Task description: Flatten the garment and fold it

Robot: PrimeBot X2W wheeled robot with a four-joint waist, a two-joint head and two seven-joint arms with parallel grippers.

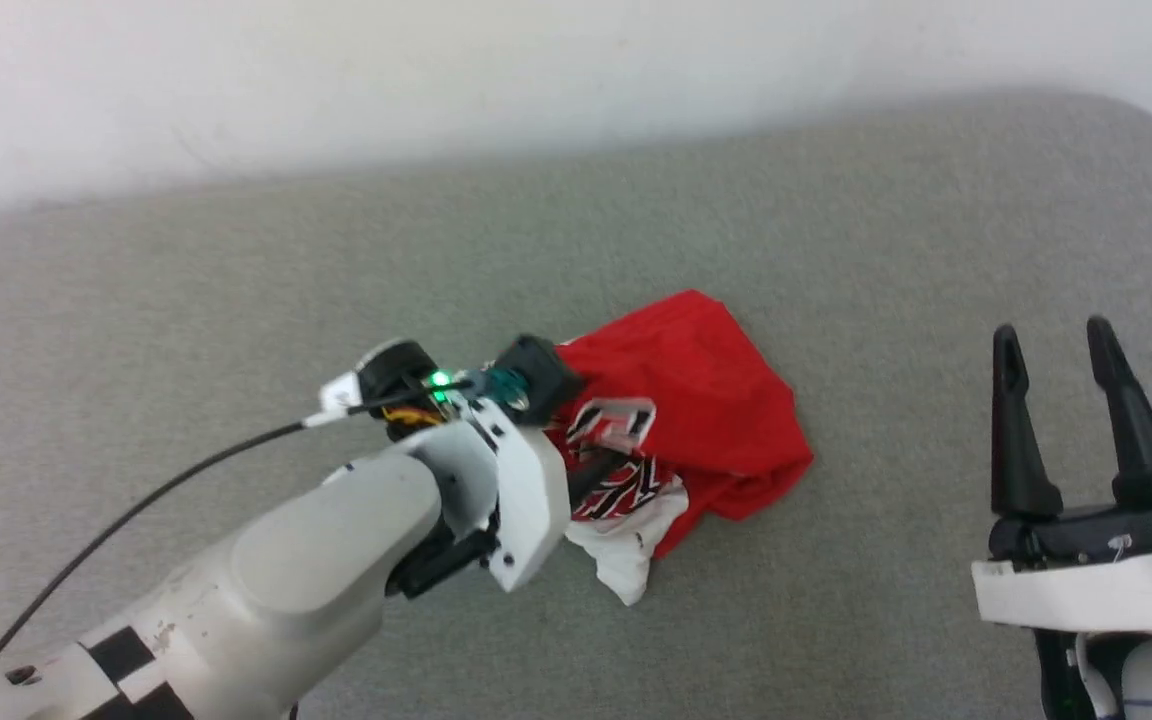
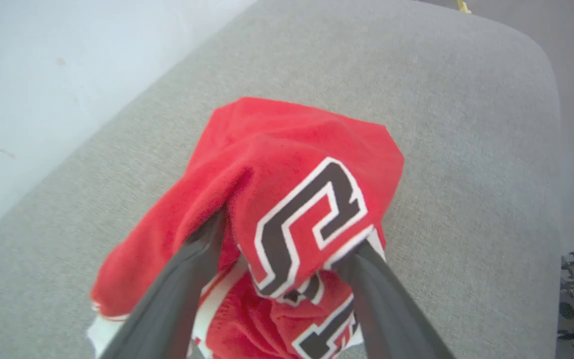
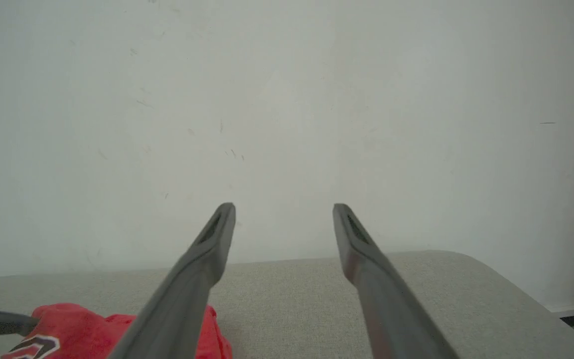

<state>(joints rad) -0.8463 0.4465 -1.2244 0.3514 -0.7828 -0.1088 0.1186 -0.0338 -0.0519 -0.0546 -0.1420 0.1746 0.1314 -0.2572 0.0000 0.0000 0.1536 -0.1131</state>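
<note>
Dark fingers of my left gripper (image 2: 289,234) stand spread wide, their tips sunk in the crumpled garment (image 2: 287,144), with a lettered red fold bunched between them. I see the garment heaped mid-way on the grey padded surface (image 1: 236,280), white sleeve edge nearest me. Well apart to its right, my right gripper (image 1: 1052,335) hovers with fingers spread, holding nothing.

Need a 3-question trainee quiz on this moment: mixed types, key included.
1. Fill in: the right gripper has its jaws ____.
2. Which touches the shirt on the grey cushion? A) left gripper B) right gripper C) both
3. True or false: the shirt lies flat and spread out.
Key: 1 open; 2 A; 3 false, it is bunched in a heap.
</note>
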